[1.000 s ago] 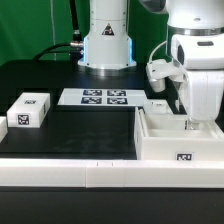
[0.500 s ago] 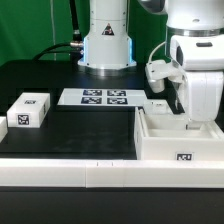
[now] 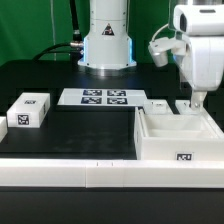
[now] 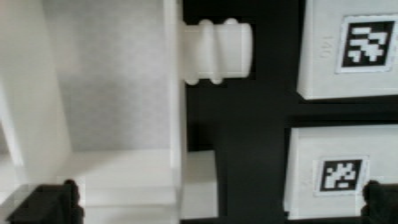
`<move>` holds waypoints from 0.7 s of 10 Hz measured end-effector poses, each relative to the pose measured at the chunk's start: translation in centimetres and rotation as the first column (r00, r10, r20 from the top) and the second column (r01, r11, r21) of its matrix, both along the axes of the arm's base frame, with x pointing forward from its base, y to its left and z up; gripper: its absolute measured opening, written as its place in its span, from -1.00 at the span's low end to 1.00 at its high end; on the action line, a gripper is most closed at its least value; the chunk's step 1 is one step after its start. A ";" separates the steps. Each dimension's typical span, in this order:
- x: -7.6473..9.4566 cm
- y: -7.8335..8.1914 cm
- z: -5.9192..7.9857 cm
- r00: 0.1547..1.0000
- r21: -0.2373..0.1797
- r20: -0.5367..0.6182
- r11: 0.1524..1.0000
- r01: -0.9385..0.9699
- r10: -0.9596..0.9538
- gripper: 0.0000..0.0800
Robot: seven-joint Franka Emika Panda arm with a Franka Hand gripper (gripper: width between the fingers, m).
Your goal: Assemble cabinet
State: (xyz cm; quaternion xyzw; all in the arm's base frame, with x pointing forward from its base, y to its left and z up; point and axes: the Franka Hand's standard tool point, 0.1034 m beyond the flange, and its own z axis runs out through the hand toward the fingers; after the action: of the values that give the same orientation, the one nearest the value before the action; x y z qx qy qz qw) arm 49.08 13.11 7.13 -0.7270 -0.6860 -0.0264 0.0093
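The cabinet (image 3: 172, 137), a large open white box with a marker tag on its front, stands on the black table at the exterior view's right. My gripper (image 3: 197, 103) hangs just above its far right corner, open and empty. In the wrist view the cabinet's white wall (image 4: 89, 100) fills one side, and a ribbed white peg (image 4: 222, 50) sticks out from it. My gripper (image 4: 210, 205) shows only as two dark fingertips (image 4: 45, 205) spread wide at the frame edge, with nothing between them. Two white tagged pieces (image 4: 352, 45) lie on the table beside the cabinet.
A lone small white tagged block (image 3: 28, 110) sits at the exterior view's left. The marker board (image 3: 97, 97) lies flat in the middle, before the robot base (image 3: 107, 40). A small white tagged piece (image 3: 157, 105) lies just behind the cabinet.
My gripper has risen from low at the cabinet's far right corner to just above it. The cabinet and the other pieces have not moved.
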 end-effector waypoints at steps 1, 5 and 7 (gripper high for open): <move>-0.7 0.5 0.0 1.000 0.008 0.014 1.000 -0.010 0.010 0.99; -0.5 0.1 -0.2 1.000 0.007 0.009 1.000 -0.003 0.003 0.99; -1.6 1.1 -0.7 0.999 0.026 0.027 0.999 0.022 -0.023 0.99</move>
State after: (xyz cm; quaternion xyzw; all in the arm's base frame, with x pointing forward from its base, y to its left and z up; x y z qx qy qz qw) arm 47.47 14.25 6.41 -0.7340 -0.6775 -0.0454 0.0088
